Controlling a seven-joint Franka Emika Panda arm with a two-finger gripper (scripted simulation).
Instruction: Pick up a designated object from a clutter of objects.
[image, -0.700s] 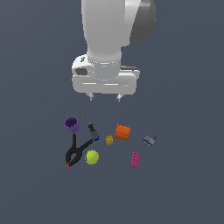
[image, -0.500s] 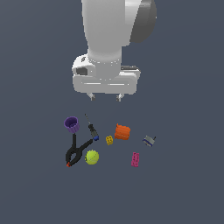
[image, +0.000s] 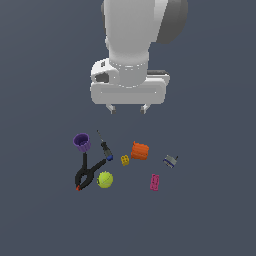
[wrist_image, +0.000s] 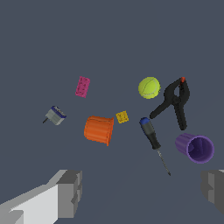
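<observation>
Hung high over the clutter, white arm (image: 131, 35) pointing straight down. Hand (image: 129, 108) held nothing, fingers (wrist_image: 70, 193) wide apart. Below, on the dark grey tabletop (image: 210, 210), lay the little grey-silver piece with a blue part (image: 170, 160), off alone toward the exterior view's right, near the pink brick (image: 154, 182) and orange ribbed cup (image: 140, 150). Farther left sat the yellow brick (image: 125, 160), screwdriver (image: 105, 146), purple cup (image: 82, 142), black spring clamp (image: 88, 172) and yellow-green ball (image: 104, 179).
</observation>
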